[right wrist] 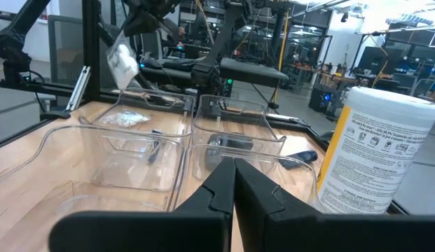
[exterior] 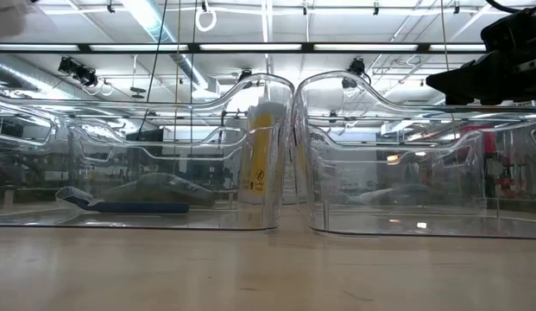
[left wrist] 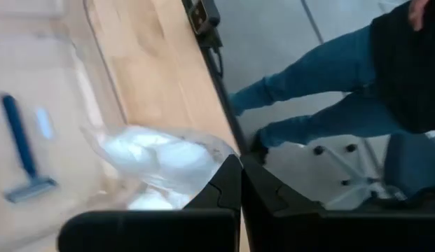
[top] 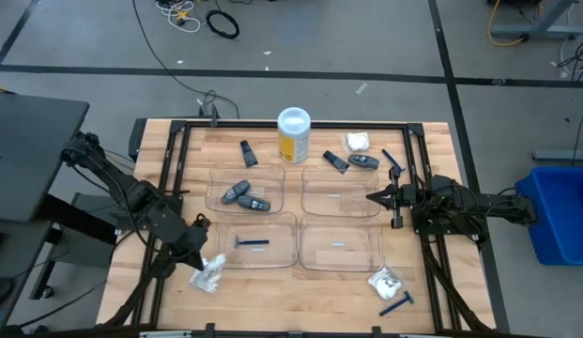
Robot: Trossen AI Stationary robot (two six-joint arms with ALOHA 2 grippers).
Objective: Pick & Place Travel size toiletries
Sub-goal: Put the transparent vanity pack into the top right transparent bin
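Note:
My left gripper (top: 199, 257) is shut on a white crinkly clear packet (top: 209, 273) at the table's near left, beside the near left clear tray (top: 289, 252). In the right wrist view the packet (right wrist: 122, 61) hangs in the air. That tray holds a blue razor (top: 252, 242), and the far left tray holds two grey sticks (top: 244, 195). A second white packet (top: 385, 280) and a razor (top: 397, 303) lie on the wood at the near right. Tubes (top: 247, 152), a grey stick (top: 363, 161), a packet (top: 357, 142) and a razor lie at the far side. My right gripper (top: 370, 197) waits shut over the far right tray. My left gripper pinches the packet by one edge of its clear wrapper (left wrist: 206, 162) between its two shut fingers (left wrist: 224, 183). The fingers slant downward. The packet hangs off the fingertips, lifted clear of the table, its white contents (left wrist: 161, 155) beyond the fingers.
A tall yellow canister with a white lid (top: 293, 134) stands at the far middle. Four clear trays sit two by two in the middle, and the two right trays (top: 340, 246) hold nothing that shows. A black frame rail (top: 174, 160) borders the table. A standing person's legs (left wrist: 308, 91) show beyond the table's edge.

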